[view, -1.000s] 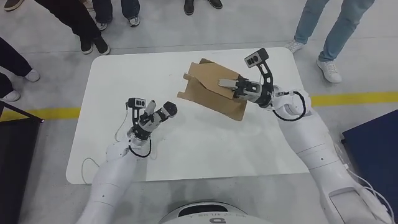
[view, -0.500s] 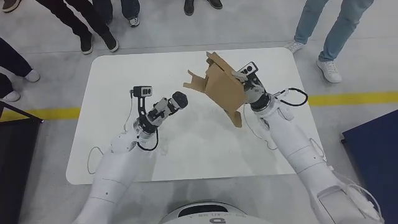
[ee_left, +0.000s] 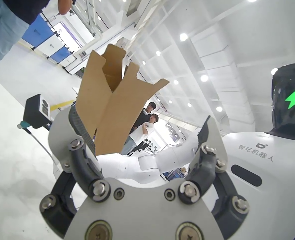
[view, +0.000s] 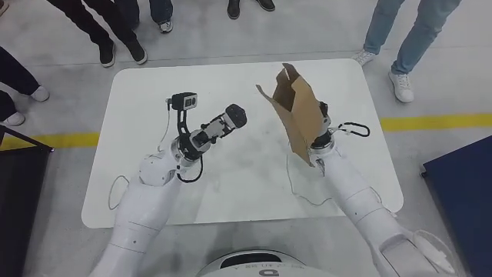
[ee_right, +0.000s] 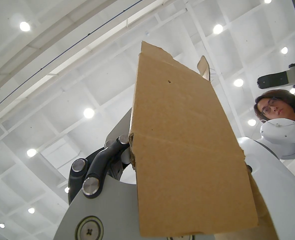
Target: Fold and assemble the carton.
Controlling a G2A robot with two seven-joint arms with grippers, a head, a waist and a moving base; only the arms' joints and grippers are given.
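Holding hand: the right gripper (view: 322, 124) is clamped on the lower end of the carton (view: 298, 114), its fingers pressed against the cardboard from both sides. It sits over the right half of the table (view: 138, 123), towards the far edge.
Carton: brown cardboard, raised off the table and standing nearly upright with a slight lean. It is a partly opened sleeve, not yet squared into a box. The flaps at its upper end are loose and splay apart, with a notch between them.
Free hand: the left gripper (view: 230, 117) hangs above the middle of the table with its fingers (ee_left: 207, 136) spread wide and nothing between them. It points towards the carton, near it but apart from it.
Table: white top with rounded corners, standing on a grey floor.
Cable: a thin pale cable (view: 295, 188) lies on the table's right half, beside the right forearm.
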